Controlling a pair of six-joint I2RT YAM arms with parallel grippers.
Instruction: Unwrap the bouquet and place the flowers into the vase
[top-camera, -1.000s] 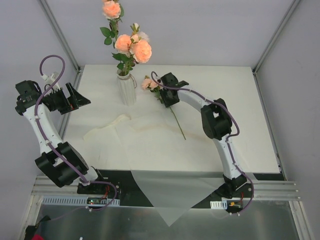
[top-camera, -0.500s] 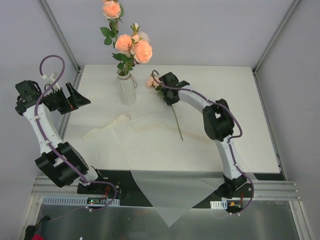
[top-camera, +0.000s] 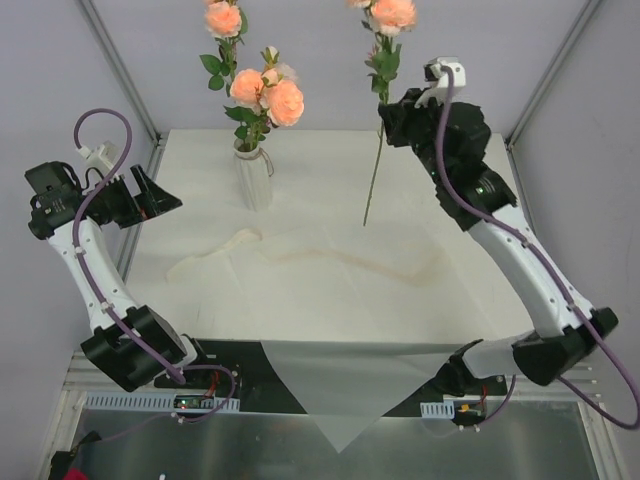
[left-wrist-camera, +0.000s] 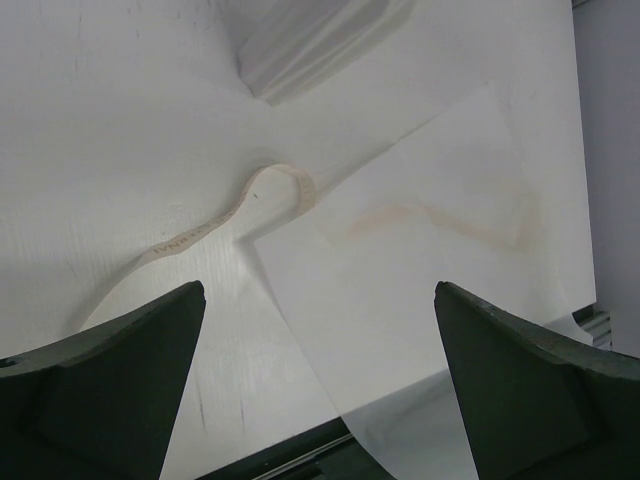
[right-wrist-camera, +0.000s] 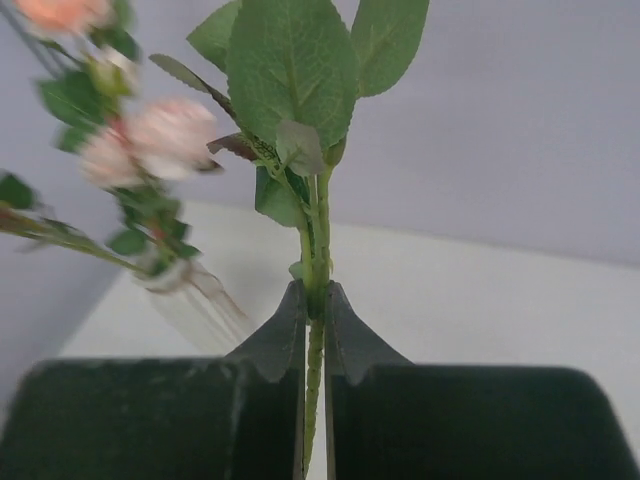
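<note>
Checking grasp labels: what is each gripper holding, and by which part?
Right gripper is shut on a rose, pinching its stem below the leaves. Left gripper is open, holding nothing.

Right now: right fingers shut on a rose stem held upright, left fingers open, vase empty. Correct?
Not the vase: it is not empty. It already holds several roses, as the top external view shows. The rest stands: the right fingers are shut on the stem of a rose held upright, and the left fingers are open.
</note>
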